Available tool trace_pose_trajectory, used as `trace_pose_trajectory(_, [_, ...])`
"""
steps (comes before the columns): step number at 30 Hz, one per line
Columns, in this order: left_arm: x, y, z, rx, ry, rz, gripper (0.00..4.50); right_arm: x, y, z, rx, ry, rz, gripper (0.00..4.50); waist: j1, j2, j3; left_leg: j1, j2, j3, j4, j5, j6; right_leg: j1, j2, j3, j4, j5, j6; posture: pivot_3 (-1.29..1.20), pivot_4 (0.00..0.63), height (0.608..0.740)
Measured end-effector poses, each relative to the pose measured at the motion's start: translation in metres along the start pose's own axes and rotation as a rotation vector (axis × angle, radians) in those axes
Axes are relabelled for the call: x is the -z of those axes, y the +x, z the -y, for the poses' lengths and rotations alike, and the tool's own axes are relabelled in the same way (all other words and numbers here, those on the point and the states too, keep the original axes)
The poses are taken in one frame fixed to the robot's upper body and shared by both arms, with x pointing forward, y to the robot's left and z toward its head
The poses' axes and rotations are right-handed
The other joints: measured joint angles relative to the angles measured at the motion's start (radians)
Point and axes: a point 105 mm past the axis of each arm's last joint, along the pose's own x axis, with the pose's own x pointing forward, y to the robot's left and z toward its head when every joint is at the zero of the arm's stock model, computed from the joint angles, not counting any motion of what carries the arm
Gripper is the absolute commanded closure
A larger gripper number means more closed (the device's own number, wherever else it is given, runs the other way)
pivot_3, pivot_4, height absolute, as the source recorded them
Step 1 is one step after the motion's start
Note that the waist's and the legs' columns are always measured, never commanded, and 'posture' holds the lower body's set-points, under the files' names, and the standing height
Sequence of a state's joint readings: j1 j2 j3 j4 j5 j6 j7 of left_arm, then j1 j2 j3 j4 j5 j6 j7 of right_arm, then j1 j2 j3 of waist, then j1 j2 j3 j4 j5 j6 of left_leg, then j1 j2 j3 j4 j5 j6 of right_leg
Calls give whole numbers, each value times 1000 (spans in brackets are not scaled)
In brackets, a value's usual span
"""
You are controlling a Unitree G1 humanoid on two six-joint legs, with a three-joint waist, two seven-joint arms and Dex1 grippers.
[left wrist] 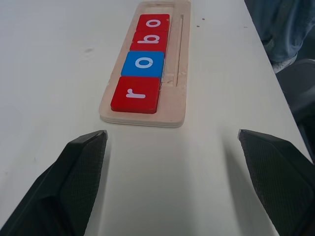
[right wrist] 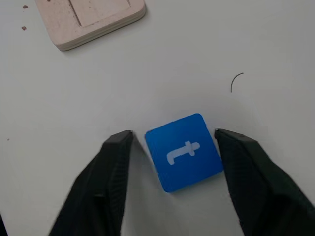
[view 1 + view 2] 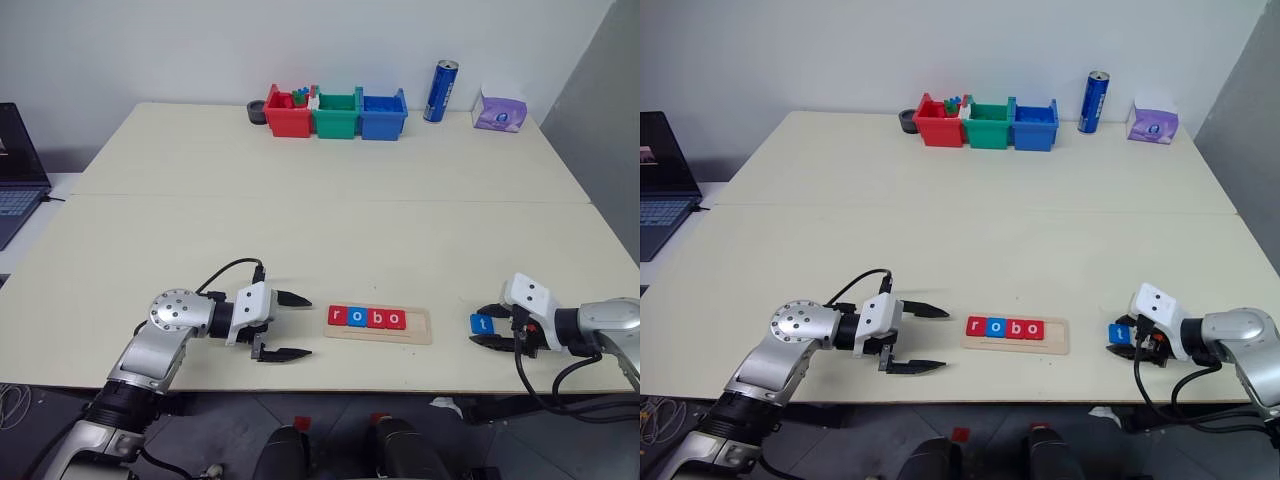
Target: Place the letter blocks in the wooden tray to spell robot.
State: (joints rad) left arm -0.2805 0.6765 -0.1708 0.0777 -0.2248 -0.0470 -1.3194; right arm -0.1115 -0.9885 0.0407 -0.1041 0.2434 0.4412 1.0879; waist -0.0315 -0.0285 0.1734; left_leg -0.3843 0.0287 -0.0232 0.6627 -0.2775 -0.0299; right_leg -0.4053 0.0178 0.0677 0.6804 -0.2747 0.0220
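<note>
Straddling the blue t block, right claw angles tableward, narrowly parted, not gripping.

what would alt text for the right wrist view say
A blue t block lies flat on the white table between the right gripper's two black fingers, with narrow gaps either side. A corner of the wooden tray sits beyond.

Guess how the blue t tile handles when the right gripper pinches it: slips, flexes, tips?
The blue t tile looks rigid and flat, so probably no flex or rolling. Its glossy faces and thin edges may slip between the right gripper fingers. It sits slightly askew between them, so it might twist as they close.
</note>
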Motion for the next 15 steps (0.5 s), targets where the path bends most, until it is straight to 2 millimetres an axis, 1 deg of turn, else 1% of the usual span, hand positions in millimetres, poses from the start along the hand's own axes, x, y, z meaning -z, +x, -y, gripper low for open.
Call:
trace_pose_trajectory(1, [0, 0, 0, 0, -1, -1, 0, 0, 0, 0, -1, -3, 0, 3042, 0, 0, 0, 0, 0, 0, 0, 0, 0, 0, 0, 0, 0, 0, 0, 0, 150, 740])
trace_pose_trajectory(6, [3, 0, 4, 2, -24, -9, 0, -5, 1, -2, -16, -6, 15, 3043, 0, 0, 0, 0, 0, 0, 0, 0, 0, 0, 0, 0, 0, 0, 0, 0, 150, 740])
trace_pose_trajectory(8, [2, 0, 5, 0, -21, -8, 0, -17, 3, -6, -39, -41, 37, 3043, -1, 1, 0, 0, 0, 0, 0, 0, 0, 0, 0, 0, 1, 0, 0, 0, 150, 740])
trace_pose_trajectory(12, [1, 1, 4, -10, -16, -6, 0, -51, 11, -21, -102, -131, 96, 3043, -1, 1, 1, 0, 0, -1, 0, 0, 0, 0, 0, 0, 1, 0, 0, 0, 150, 740])
trace_pose_trajectory(13, [1, 1, 5, -10, -17, -6, 0, -56, 13, -25, -124, -149, 98, 3043, 0, 1, 1, 0, 0, -1, 0, 0, 0, 0, 0, 0, 1, 0, 0, 0, 150, 740])
trace_pose_trajectory(15, [2, 1, 5, -13, -19, -7, 0, -59, 20, -33, -173, -163, 87, 3043, 0, 1, 1, 0, 0, -1, 0, 0, 0, 0, 0, -1, 0, 0, 0, 0, 150, 740])
